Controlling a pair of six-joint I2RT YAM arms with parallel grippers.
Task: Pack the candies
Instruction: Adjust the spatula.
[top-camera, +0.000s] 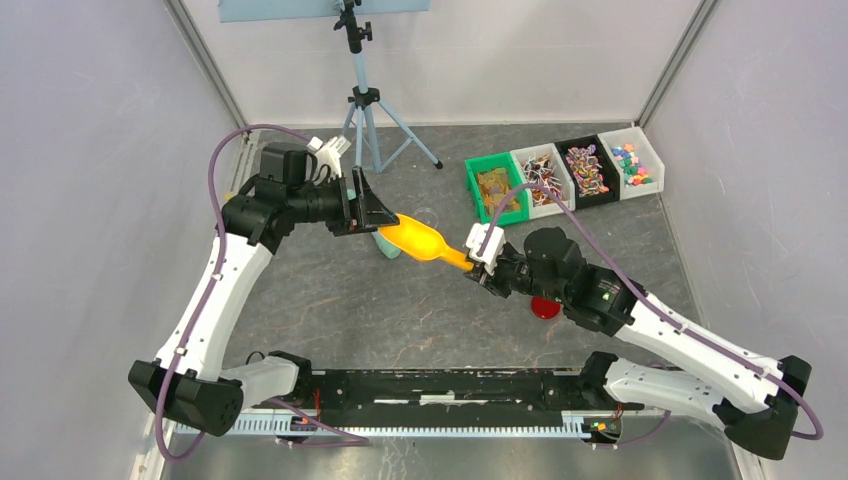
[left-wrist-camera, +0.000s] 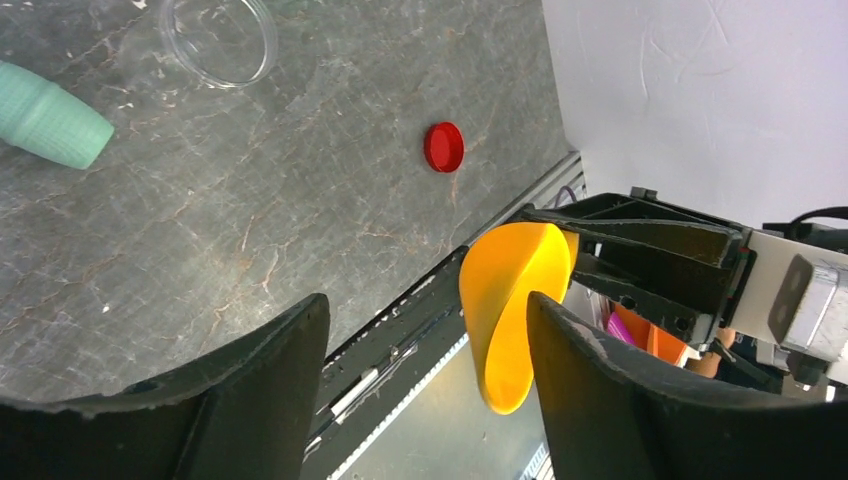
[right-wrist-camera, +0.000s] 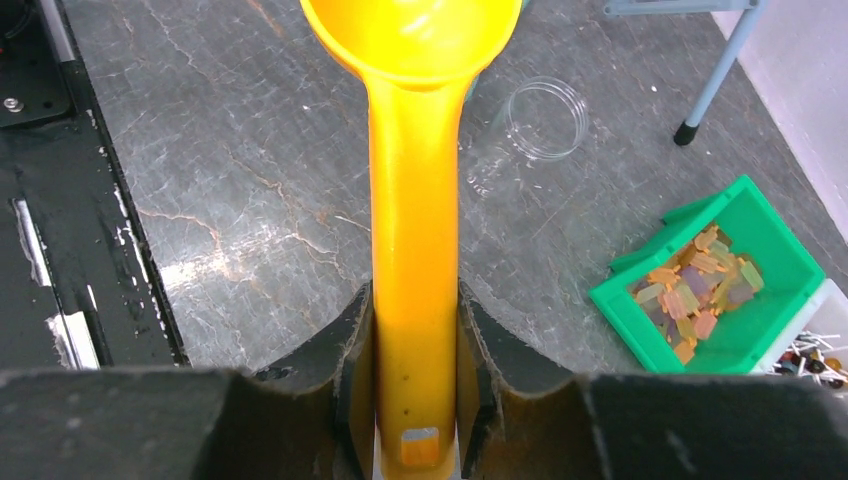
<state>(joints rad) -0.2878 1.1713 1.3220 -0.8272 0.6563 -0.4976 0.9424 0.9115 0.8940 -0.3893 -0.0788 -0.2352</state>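
Currently the candies (top-camera: 585, 168) lie in bins (top-camera: 472, 188) at one o'clock from the right gripper (top-camera: 478, 250), which is clamped on the orange scoop (top-camera: 420, 240) pointing ten o'clock toward the left gripper (top-camera: 378, 212), its jaws wide apart and gripping nothing.

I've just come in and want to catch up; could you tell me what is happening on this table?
The right gripper is clamped on the handle of an orange scoop, holding it above the table. The left gripper stands open beside the scoop's bowl and holds nothing. The candies lie in bins at the far right. A clear jar sits open on the table, with its red lid lying apart.
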